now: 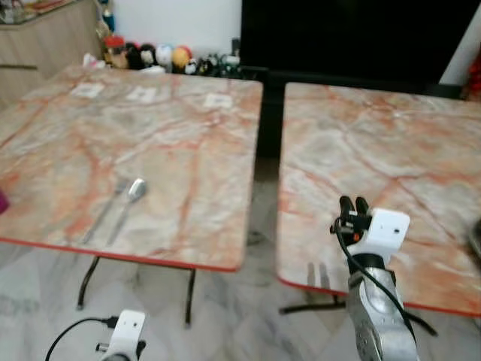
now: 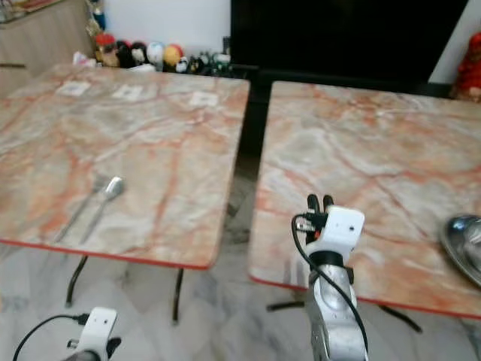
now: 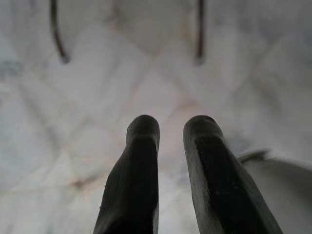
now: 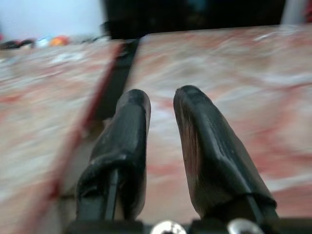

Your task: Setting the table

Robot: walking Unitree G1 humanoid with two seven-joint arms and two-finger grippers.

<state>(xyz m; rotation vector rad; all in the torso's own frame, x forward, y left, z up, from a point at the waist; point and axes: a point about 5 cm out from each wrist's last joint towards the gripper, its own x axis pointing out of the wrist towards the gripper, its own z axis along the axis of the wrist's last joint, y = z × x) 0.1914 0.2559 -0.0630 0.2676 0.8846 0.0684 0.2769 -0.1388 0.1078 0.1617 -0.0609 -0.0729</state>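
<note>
left hand (image 3: 168, 131) released, low over floor | right hand (image 1: 353, 204) released, above right table (image 1: 391, 143) near edge

Soft, even daylight fills the room, bright on the two marble surfaces (image 1: 150, 135) and the pale floor (image 1: 240, 316). Both head views are slightly smeared throughout, softening the toys (image 1: 150, 56) at the back wall. Faint shadows fall under the surface edges. The right wrist view is heavily blurred beyond its black fingers (image 4: 209, 156); the left wrist view shows floor tiles (image 3: 97, 97) out of focus.
</note>
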